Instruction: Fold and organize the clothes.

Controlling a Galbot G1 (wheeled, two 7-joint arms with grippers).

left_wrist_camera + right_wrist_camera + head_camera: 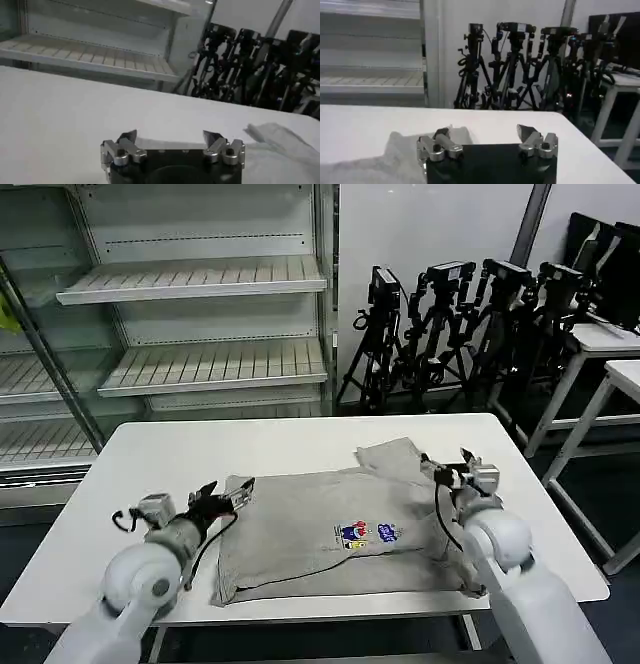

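**Stock check: T-shirt on table, both grippers at its edges**

Surface/room: I see a white rectangular table [180,464], matte top. Behind it, left, a white open refrigerated display case w/ slatted shelves [200,279]. Behind it, right, a row of black camera tripods [470,324] against a pale wall. Far right, white side tables [610,374].

Item 1: light grey short-sleeved cotton T-shirt [320,534]. Lies on the near-centre part of the table, chest side up. Long axis runs left-right across the table, parallel w/ the near edge. One sleeve [395,459] sticks out toward the far side, near the right end. Which end is the collar: can't tell. Small multicoloured chest print [365,534], red/blue/yellow, sits right of centre. Fabric mostly flat w/ soft wrinkles; near hem slightly rolled; left end's far corner on the table beneath the left gripper.

Item 2: left gripper [225,499], at the shirt's left end, far corner. Fingers spread apart in my left wrist view [172,142], nothing between them; bare table ahead, a fold of grey cloth off to one side.

Item 3: right gripper [448,469], at the shirt's right end, just beside the sleeve. Fingers spread apart in my right wrist view [487,137], nothing held; grey cloth lies below and beside one finger.
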